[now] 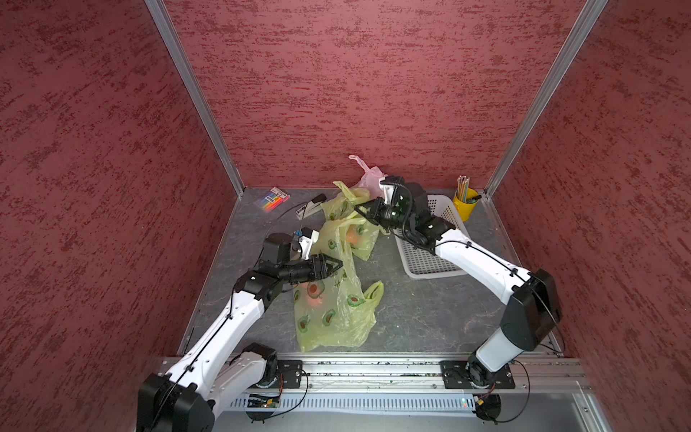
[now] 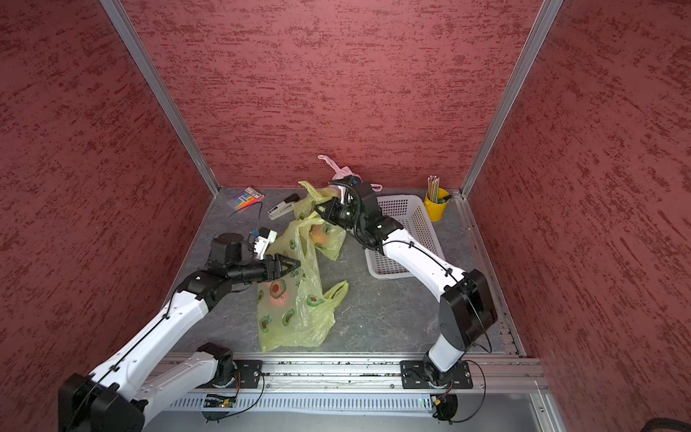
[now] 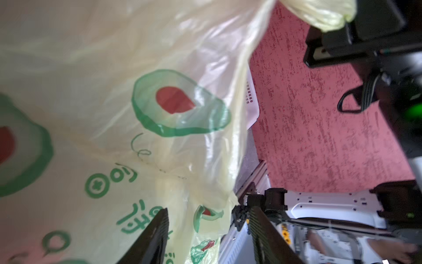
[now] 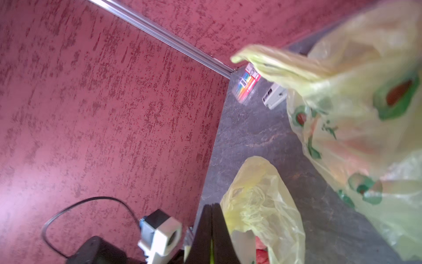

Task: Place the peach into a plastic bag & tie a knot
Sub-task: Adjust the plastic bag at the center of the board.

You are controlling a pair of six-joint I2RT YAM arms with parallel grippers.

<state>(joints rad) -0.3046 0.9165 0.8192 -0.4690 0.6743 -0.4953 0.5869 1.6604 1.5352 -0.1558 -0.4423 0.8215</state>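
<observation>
A: Far left first. Any text?
B: Flat pen box, rainbow stripes, label too small to read. Next, a grey-and-black stapler.
A: Left gripper?
B: Jaws apart. In the left wrist view its ribbed black fingers stand either side of thin film, not pinching it.
A: Bag?
B: Plastic bag: translucent yellow-green, crinkly, avocado print, green writing too blurred to read. It lies in the middle of the grey marbled table, one handle stretched toward the back.
A: Peach?
B: Inside that bag, a red-orange glow through the film, just beside the left gripper in both top views.
A: Further right?
B: Second bag, same print, round orange fruit inside. Crumpled pink bag behind it. Right gripper is closed, a sliver of the plastic bag's handle pinched between its fingers. Then a white perforated basket and a yellow cup of pencils.
</observation>
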